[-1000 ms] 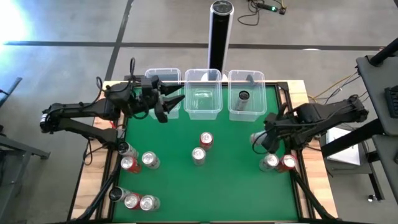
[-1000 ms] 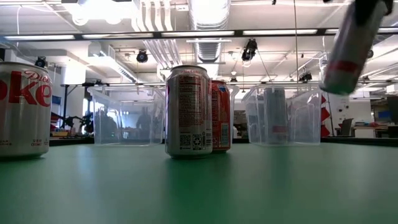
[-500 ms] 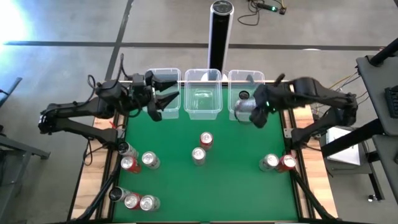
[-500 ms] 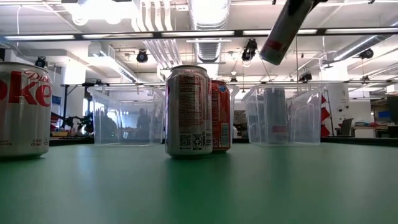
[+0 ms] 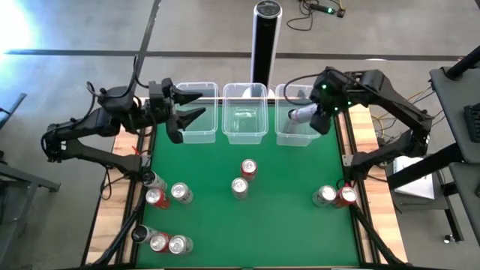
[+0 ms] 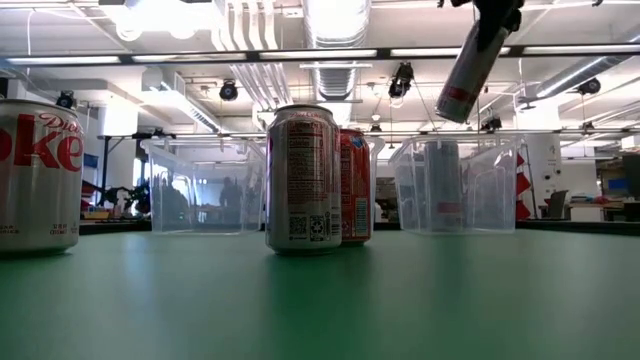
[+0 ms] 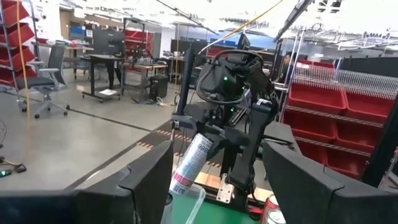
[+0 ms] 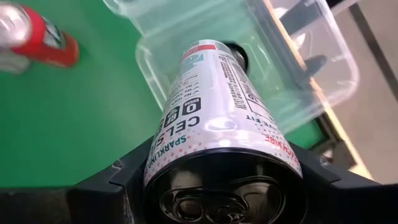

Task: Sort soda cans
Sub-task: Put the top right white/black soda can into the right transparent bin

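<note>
My right gripper [image 5: 319, 118] is shut on a slim silver soda can [image 8: 214, 106], which hangs tilted above the right clear tub [image 5: 297, 135]; the low view shows it high up [image 6: 470, 65]. A dark can [image 8: 237, 55] stands inside that tub. My left gripper [image 5: 190, 106] is open and holds nothing above the left tub [image 5: 198, 131]. The middle tub [image 5: 245, 120] stands between them. A red can [image 5: 248, 168] and a silver can [image 5: 239, 187] stand upright mid-table. My right gripper pinches the slim can between its two fingers [image 8: 124, 177] at the tab end [image 8: 186, 165]. The can slants down and away from the fingers, its bottom end [image 8: 208, 48] lowest. It is clear of the tub below.
Two cans [image 5: 334, 196] stand near the right edge, three [image 5: 161, 191] near the left edge and three more [image 5: 161, 241] at the near left corner. A tall black post [image 5: 265, 37] rises behind the tubs. Bare green mat lies around the middle cans.
My right gripper has carried the slim can up from the table's right side toward the far edge and stands over the right tub; the can stays tilted in the hold. My left gripper has drawn back toward the left and far edges, staying open.
</note>
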Tool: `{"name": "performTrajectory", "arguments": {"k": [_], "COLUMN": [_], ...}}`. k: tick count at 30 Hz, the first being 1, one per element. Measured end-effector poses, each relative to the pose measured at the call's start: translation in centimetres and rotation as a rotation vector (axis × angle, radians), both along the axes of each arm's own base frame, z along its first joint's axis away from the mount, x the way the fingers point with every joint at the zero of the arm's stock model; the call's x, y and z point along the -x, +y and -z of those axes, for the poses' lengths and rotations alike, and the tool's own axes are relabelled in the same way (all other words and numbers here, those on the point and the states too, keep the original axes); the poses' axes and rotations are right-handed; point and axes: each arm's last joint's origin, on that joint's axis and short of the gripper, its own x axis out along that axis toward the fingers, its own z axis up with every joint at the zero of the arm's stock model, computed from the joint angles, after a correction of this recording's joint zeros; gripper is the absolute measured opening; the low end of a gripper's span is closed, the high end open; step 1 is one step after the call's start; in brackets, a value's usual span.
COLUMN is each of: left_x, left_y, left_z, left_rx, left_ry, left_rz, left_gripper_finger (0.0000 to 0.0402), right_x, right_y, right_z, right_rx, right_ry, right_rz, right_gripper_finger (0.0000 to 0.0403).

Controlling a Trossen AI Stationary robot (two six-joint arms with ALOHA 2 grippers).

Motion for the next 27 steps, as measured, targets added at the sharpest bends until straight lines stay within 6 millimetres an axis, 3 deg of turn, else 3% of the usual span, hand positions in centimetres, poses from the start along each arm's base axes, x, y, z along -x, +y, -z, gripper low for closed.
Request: {"name": "performTrajectory", "arguments": {"k": [5, 12, 19, 27], "left_x": [0.2, -0.2, -0.3, -0.5], "left_y": [0.0, 0.2, 0.3, 0.3], "left_z": [0.3, 0.5, 0.5, 0.6], "left_rx": [0.001, -0.009, -0.005, -0.002], "left_ry": [0.005, 0.018, 0.021, 0.023], "left_rz": [-0.012, -0.078, -0.085, -0.084], "left_gripper_finger": [0.0233, 0.0233, 0.0233, 0.0233], "right_x": [1.4, 1.1, -0.2, -3.0], "right_y": [-1.0, -2.0, -3.0, -5.8], "right_z": [0.7, 3.7, 6.0, 9.2], "right_rx": [-0.005, -0.078, -0.119, -0.168], "right_ry": [0.027, 0.128, 0.226, 0.305], "right_rz": [-0.002, -0.052, -0.129, -0.184], "right_gripper_finger": [0.0244, 0.0244, 0.0246, 0.0252]}}
